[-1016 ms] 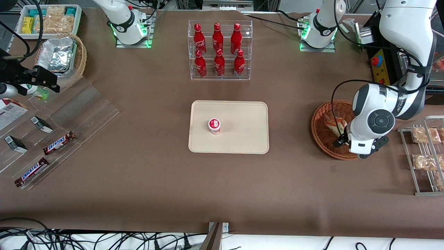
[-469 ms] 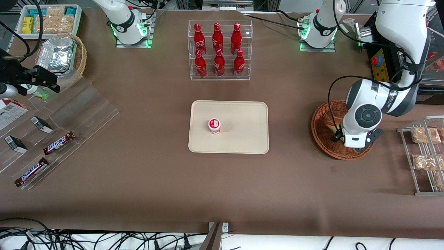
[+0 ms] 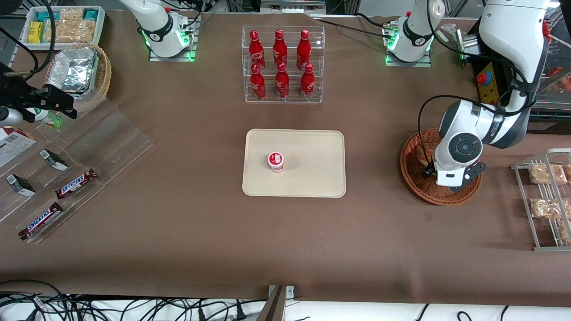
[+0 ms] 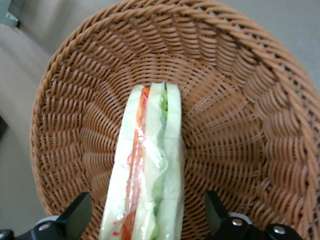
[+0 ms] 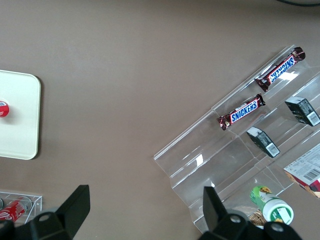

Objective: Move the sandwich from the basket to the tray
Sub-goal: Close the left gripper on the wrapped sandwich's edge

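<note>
Brown worktop (image 3: 187, 232) seen from the front, w/ the working arm bent down over a round reddish-brown wicker basket (image 3: 412, 178) toward the working arm's end. The tool (image 4: 146, 220) hangs low inside the basket, fingers (image 4: 75, 217) spread apart, one on each side of the sandwich (image 4: 147, 175), not touching it; it is released, gripping nothing. The sandwich is a wedge of white bread in clear wrap, w/ red-orange and green filling layers showing along its edge, lying on the basket floor approx. at the centre. In the front view only a sliver of it (image 3: 421, 157) shows beside the arm's wrist.

The beige tray (image 3: 312, 178) lies mid-worktop, well apart from the basket, toward the parked arm's end. A small red-and-white lidded cup (image 3: 275, 161) stands upright on it. Farther from the front camera than the tray: clear rack w/ six red bottles (image 3: 280, 62). Toward the parked arm's end: clear stepped display w/ two Snickers bars (image 3: 76, 183), plus a paler wicker basket of foil containers (image 3: 73, 71). Near the reddish basket, at the worktop's edge: metal rack w/ bagged tan snacks (image 3: 546, 207).
</note>
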